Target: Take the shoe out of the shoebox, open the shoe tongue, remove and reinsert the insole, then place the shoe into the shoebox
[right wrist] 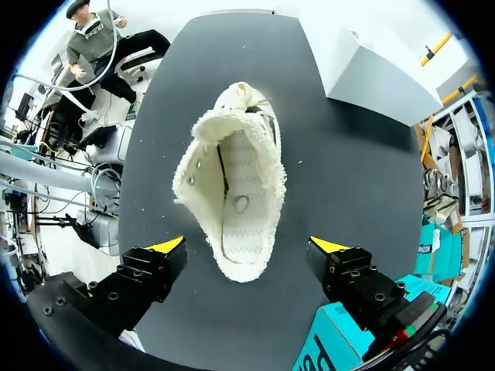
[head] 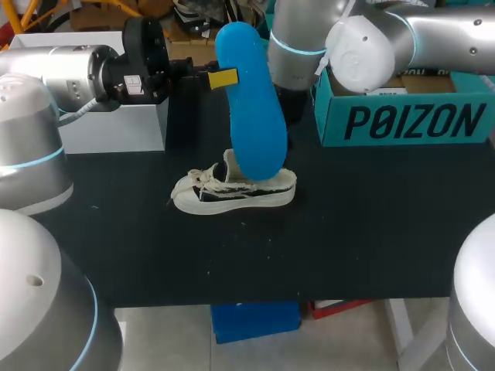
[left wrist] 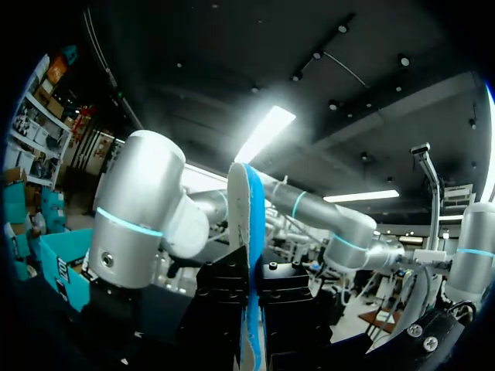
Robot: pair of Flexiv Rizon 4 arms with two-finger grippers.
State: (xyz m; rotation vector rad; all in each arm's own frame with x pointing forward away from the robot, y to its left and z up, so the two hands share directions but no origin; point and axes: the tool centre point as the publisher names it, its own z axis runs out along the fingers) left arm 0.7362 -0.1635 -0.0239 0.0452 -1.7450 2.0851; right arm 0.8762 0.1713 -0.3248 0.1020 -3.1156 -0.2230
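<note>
Count on the desk [head: 371,232]: one shoe [head: 232,192], one blue insole [head: 251,108], one teal shoebox [head: 402,116], one white box [head: 116,124]. I have two pincers in play.

Left pincer [left wrist: 250,287]: clamped on the insole, one black finger pressed to each flat face. The insole stands upright out of it. Its far end is well above the shoe; it only overlaps the shoe's opening in the head view.

Right pincer [right wrist: 247,247]: spread wide, nothing in its grip. The shoe sits on its sole under it, heel end between the two yellow tips and clear of both, toe pointing away ahead. The shoebox corner lies just beside one finger, and the white box is well ahead, past the toe.

View differences:
- Head view only: full outline of the insole, shoe side-on with loose laces, shoebox standing apart from the shoe. The right pincer is hidden here behind the insole and its own arm.
- Left wrist view only: insole edge-on, a thin blue strip with a pale face. The shoe is out of sight; only part of the desk shows.
- Right wrist view only: straight down into the shoe, tongue pulled wide, pale patterned footbed bare inside. The insole is not visible here.
</note>
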